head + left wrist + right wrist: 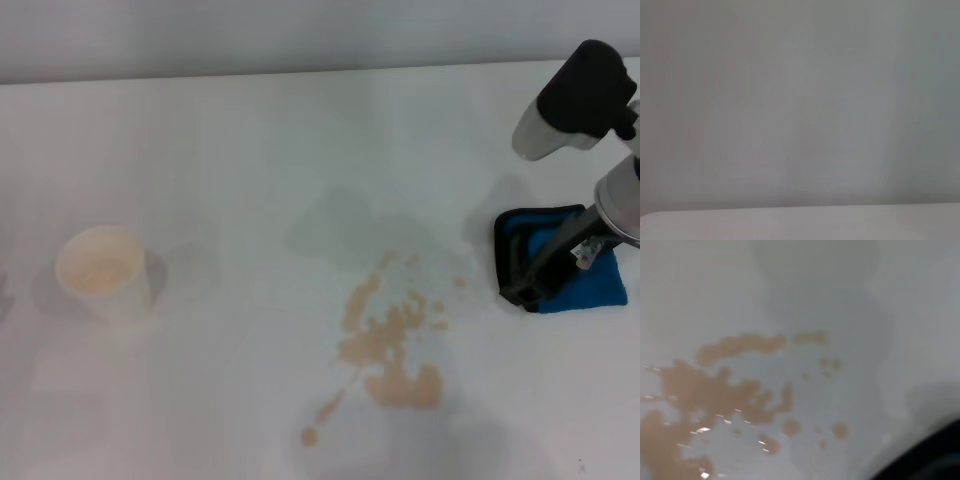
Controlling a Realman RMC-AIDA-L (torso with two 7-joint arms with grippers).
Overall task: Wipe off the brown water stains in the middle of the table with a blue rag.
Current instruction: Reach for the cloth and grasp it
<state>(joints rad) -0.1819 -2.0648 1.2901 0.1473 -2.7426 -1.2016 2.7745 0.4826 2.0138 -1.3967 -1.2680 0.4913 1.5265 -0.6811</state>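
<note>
The brown water stains (390, 340) spread as tan blotches and droplets in the middle of the white table (220, 180). They fill much of the right wrist view as brown water stains (715, 390). The blue rag (600, 280) with dark edging lies on the table to the right of the stains. My right gripper (535, 275) reaches down onto the rag's left part and hides some of it. A dark shape (935, 460) in the corner of the right wrist view cannot be made out. My left gripper is out of view.
A white paper cup (100, 272) with a beige inside stands at the left of the table. The table's far edge meets a grey wall (300, 30). The left wrist view holds only a grey wall (800, 100) and a strip of table (800, 222).
</note>
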